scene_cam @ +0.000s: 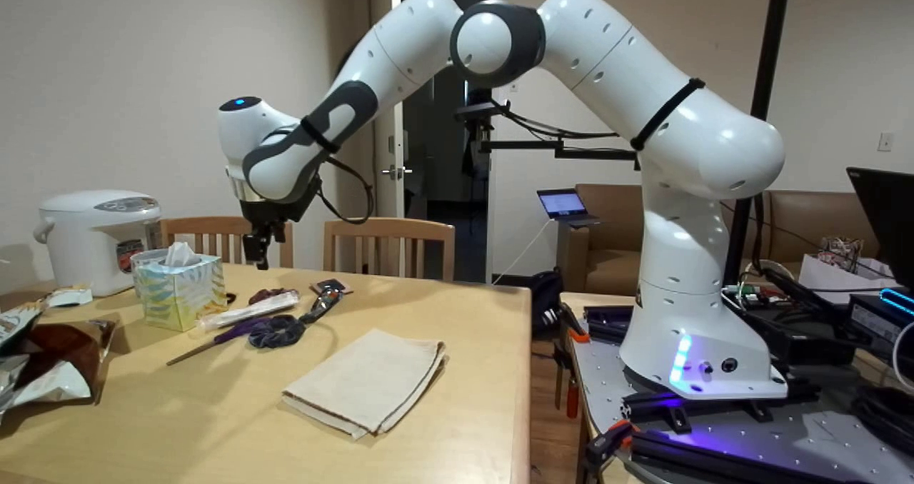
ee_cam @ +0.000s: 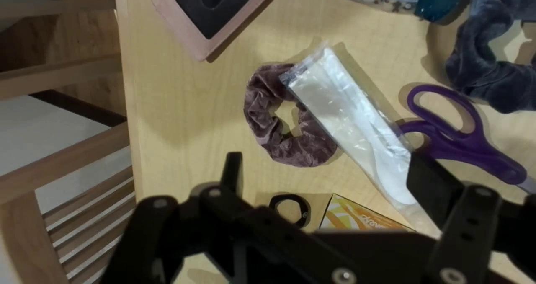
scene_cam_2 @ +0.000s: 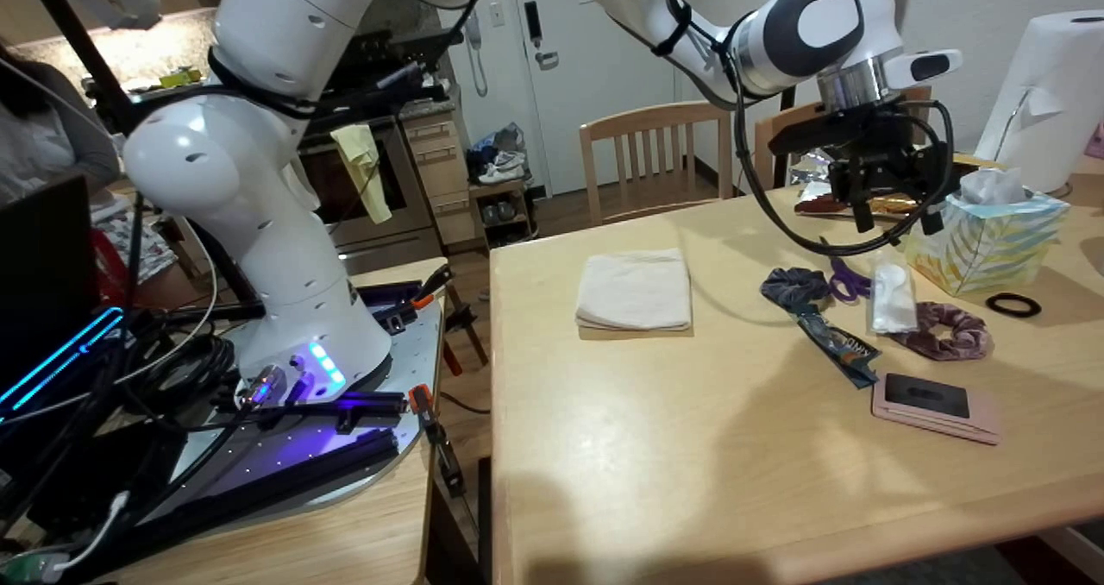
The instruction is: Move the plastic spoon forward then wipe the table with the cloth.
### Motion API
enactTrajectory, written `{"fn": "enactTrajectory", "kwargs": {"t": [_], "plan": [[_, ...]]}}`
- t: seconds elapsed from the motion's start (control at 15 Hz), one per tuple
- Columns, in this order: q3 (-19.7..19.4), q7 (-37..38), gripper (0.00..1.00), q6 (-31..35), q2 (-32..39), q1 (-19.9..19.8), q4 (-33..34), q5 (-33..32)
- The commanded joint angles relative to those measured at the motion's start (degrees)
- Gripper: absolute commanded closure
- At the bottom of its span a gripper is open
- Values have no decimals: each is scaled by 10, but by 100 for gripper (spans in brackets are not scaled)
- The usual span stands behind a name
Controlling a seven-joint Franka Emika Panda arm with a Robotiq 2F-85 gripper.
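Overhanging the light-brown table point(scene_cam_2: 655, 430) with the arched white arm point(scene_cam: 493, 38). Bears the cloth point(scene_cam: 368, 384) folded flat at the end of the table toward the arm's base. Holds the gripper point(ee_cam: 324, 166) spread wide in the air above the table. Has the tissue box point(scene_cam_2: 987, 231) upright near the purple scissors point(ee_cam: 465, 145). Includes, just beside the scissors, a clear packet point(ee_cam: 356, 143) with the plastic spoon point(ee_cam: 370, 122) inside, lying slantwise and partly over the mauve scrunchie point(ee_cam: 301, 152). Has a black ring point(ee_cam: 304, 210) near the tissue box.
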Motion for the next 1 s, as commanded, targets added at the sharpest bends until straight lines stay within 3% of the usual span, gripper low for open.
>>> {"fn": "enactTrajectory", "kwargs": {"t": [0.0, 0.4, 0.6, 0.93], "plan": [[-24, 94, 0, 87, -72, 33, -129, -23], [-105, 254, 0, 209, -103, 130, -242, -76], [-95, 218, 0, 164, -126, 145, -278, -69], [-70, 179, 0, 109, -171, 138, -325, -72]]}}
